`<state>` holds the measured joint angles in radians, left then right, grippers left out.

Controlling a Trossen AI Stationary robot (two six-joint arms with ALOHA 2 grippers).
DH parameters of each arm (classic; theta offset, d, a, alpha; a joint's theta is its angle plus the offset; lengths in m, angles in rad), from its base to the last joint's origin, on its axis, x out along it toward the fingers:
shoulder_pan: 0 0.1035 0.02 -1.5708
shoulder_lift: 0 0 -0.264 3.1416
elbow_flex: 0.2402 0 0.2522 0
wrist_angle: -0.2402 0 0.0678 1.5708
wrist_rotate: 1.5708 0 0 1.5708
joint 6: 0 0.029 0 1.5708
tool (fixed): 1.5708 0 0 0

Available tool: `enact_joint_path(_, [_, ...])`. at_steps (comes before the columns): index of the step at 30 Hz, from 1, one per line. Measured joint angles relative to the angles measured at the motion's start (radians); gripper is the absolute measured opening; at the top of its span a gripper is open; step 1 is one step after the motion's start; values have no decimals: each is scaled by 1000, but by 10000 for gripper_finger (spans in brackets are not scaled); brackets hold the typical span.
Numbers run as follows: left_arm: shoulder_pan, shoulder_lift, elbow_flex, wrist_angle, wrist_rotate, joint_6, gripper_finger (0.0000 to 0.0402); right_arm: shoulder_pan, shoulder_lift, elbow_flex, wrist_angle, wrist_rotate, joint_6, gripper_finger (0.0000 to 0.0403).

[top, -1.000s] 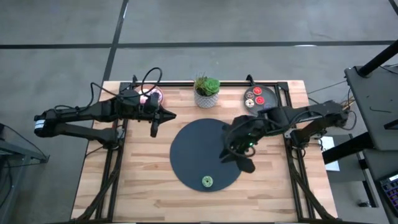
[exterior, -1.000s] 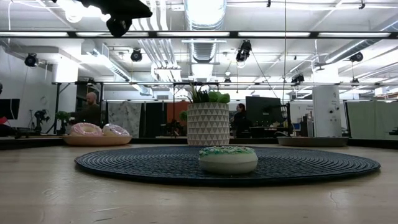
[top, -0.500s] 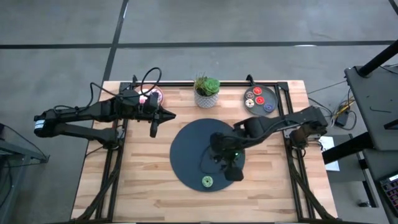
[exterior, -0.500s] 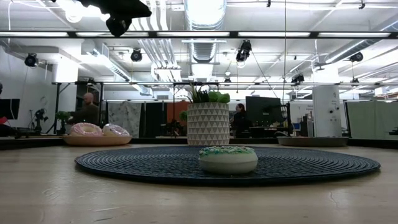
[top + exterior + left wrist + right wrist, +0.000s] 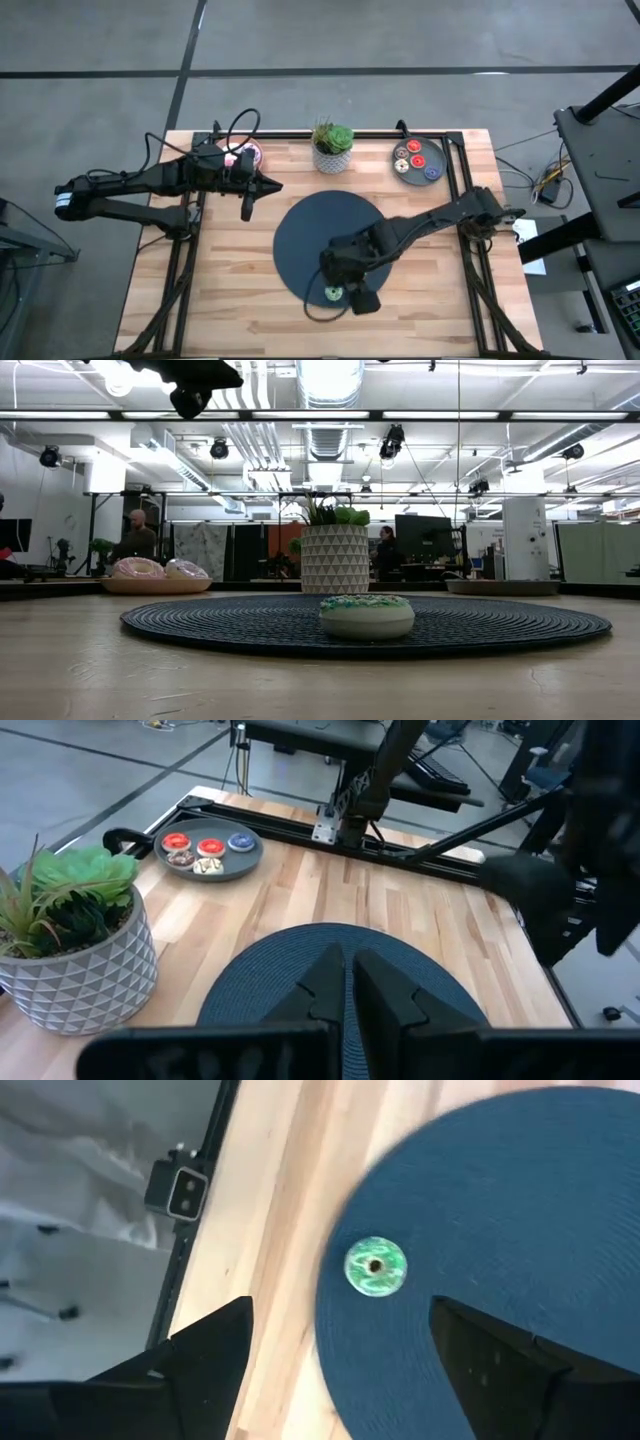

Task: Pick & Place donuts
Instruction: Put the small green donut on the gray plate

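Right wrist view alone shows open right pincer over green donut

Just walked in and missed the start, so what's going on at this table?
The right gripper hangs over the green donut, which lies on the near edge of the dark round mat. Its fingers are spread wide either side of the donut, not touching it. The left gripper waits shut, raised over the table's left side near the pink plate. More small donuts sit on the grey plate at the back right, beside the potted plant.
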<state>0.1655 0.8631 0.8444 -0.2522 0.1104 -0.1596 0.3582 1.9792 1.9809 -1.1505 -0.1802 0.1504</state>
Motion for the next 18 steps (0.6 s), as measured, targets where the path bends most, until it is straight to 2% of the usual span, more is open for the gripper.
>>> enact_joint_path(9, [0,0,0,-17,0,2,0,33,128,41,4,1,-30,288])
enact_joint_path(18, [0,0,0,-19,-4,1,0,32,184,27,7,27,-17,278])
